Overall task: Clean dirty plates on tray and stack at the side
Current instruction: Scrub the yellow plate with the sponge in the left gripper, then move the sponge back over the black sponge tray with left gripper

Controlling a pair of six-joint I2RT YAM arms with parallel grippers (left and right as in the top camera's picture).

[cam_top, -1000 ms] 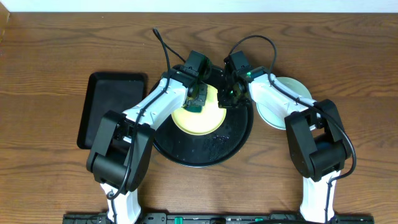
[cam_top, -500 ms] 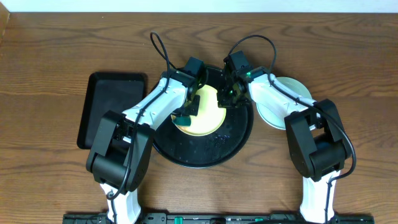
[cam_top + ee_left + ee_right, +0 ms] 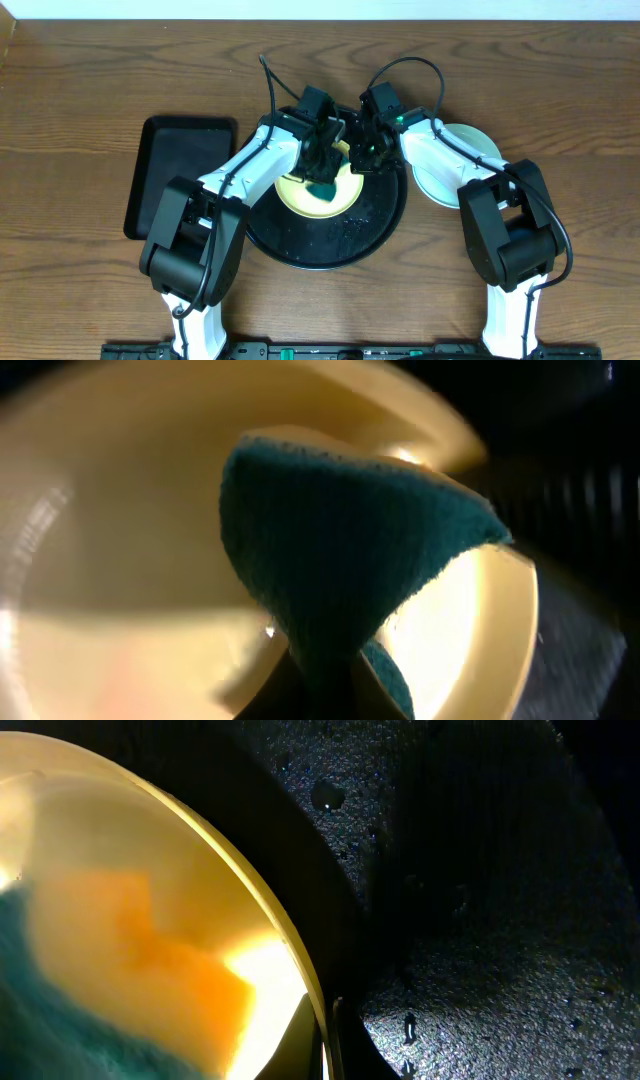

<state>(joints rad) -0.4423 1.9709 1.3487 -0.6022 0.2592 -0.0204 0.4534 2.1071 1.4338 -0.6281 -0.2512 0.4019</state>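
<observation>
On the wooden desk (image 3: pixel 90 90) there are two black trays. One round tray (image 3: pixel 372 218) lies in the middle, and one smaller rectangular tray (image 3: pixel 180 175) lies to its left, apart from it.

On the round tray lies one yellow plate (image 3: pixel 298 196), in the half of the tray far from the robot. The bare black surface of this tray carries many small drops of water (image 3: pixel 325 795).

To the right of the round tray, just beside its rim, one pale mint plate (image 3: pixel 432 185) rests on the desk, partly under the right arm. From above I see only one round shape there; whether another plate lies under it, I cannot tell.

Both arms reach to the yellow plate.

The left hand (image 3: pixel 322 172) is closed on one dark green sponge (image 3: pixel 322 190). In the left wrist view the sponge (image 3: pixel 340 560) is pinched at its bottom, spreads wide at its top and stands over the inside of the yellow plate (image 3: pixel 100 560).

The right hand (image 3: pixel 368 155) is at the right edge of the same plate. In the right wrist view its two fingers (image 3: pixel 342 1045) are closed tight on the thin rim of the yellow plate (image 3: pixel 200 890), at the bottom of the picture.
</observation>
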